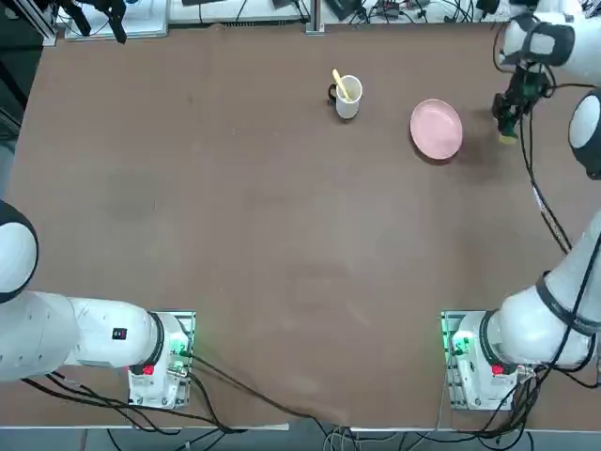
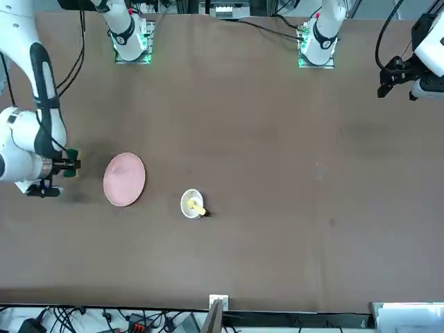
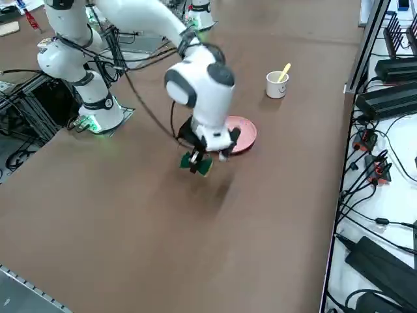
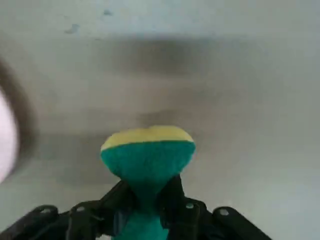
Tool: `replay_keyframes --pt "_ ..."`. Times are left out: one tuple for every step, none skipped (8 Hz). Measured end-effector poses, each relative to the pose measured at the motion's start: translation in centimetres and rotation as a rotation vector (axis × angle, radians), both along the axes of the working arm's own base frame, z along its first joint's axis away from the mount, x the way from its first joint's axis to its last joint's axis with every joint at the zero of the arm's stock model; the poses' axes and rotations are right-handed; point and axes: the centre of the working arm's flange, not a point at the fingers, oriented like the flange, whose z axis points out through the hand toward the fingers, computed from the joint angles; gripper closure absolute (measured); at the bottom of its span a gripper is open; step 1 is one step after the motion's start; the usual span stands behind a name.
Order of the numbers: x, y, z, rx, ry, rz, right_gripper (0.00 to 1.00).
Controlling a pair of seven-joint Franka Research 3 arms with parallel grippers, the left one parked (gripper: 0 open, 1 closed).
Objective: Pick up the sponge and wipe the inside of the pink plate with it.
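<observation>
Sponge (image 4: 149, 155) pinched mid-length in the right tool (image 4: 148, 200), long axis projecting beyond the fingertips.

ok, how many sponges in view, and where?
1: the green-and-yellow sponge, pinched between the fingers of the right gripper, above the table beside the pink plate.

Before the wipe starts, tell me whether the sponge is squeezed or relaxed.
Squeezed: the right gripper pinches the sponge into a narrow waist, its yellow-topped end bulging wide.
</observation>
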Motion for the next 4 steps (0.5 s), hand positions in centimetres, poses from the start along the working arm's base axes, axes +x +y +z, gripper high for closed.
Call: replay_keyframes --pt "-1.0 -0.9 -1.4 -0.009 -0.024 0.020 0.68" --pt "-1.8 -1.6 -2.6 -0.030 -0.043 0.036 0.64" --pt "-2.6 -2.7 -3.3 -0.044 -0.051 0.038 0.62" --pt "-3.1 -3.4 -3.5 -0.047 -0.050 0.030 0.59"
